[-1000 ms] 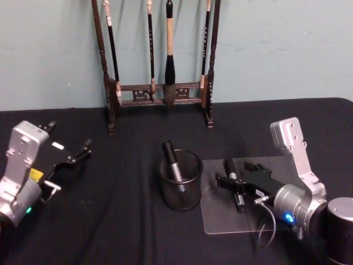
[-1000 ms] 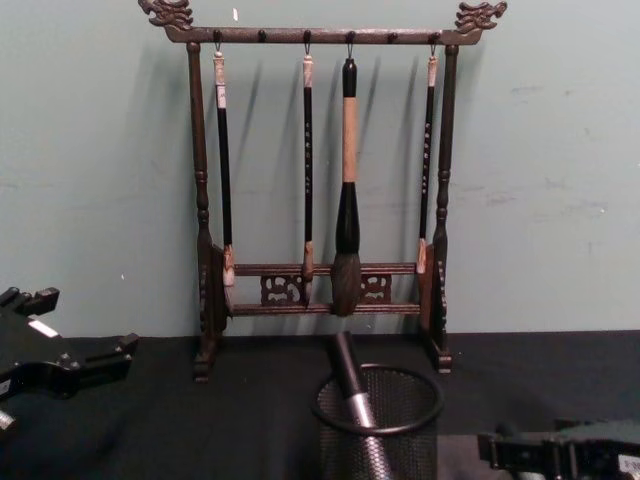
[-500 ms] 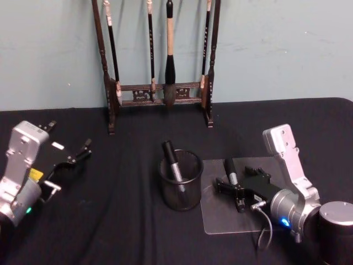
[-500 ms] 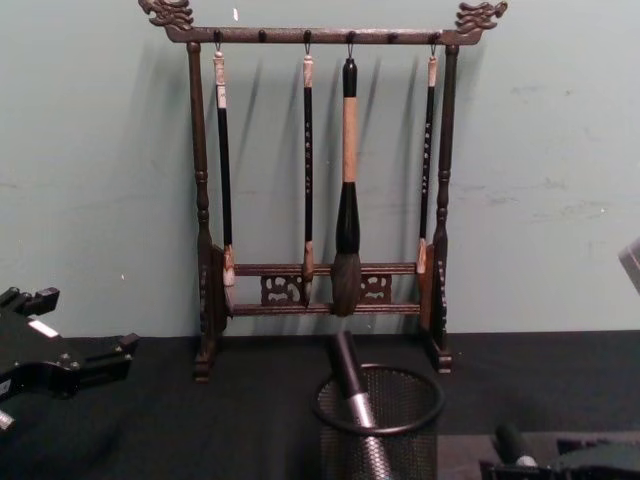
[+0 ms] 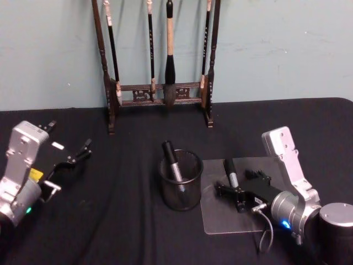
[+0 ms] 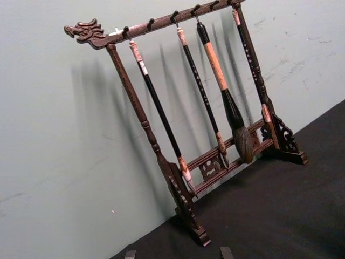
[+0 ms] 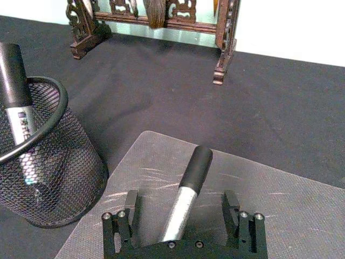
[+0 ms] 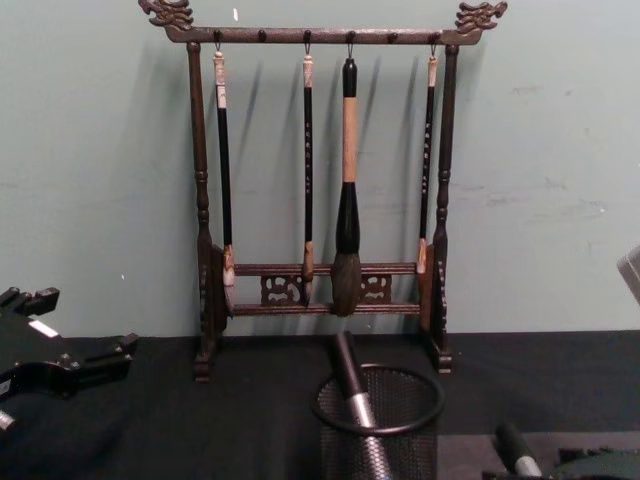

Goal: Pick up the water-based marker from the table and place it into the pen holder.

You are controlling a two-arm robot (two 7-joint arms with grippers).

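A water-based marker [image 5: 230, 170] with a black cap and silver barrel lies on a clear mat [image 5: 220, 221], right of the black mesh pen holder [image 5: 181, 190]. My right gripper [image 5: 237, 185] is low over the mat and open. In the right wrist view the marker [image 7: 188, 186] lies between the fingers [image 7: 129, 208], with a gap on each side. Another marker [image 5: 172, 160] leans inside the holder. The holder [image 8: 380, 425] and the mat's marker [image 8: 518, 448] also show in the chest view. My left gripper [image 5: 66, 160] is parked open at the left.
A tall dark wooden brush rack [image 5: 160, 88] with hanging brushes stands against the wall behind the holder. It also shows in the left wrist view [image 6: 178, 178]. Black cloth [image 5: 121, 221] covers the table, with bare cloth between the left arm and the holder.
My right gripper has drawn back and dropped a little over the mat, so more of the marker's cap end shows ahead of it. The left arm has not moved.
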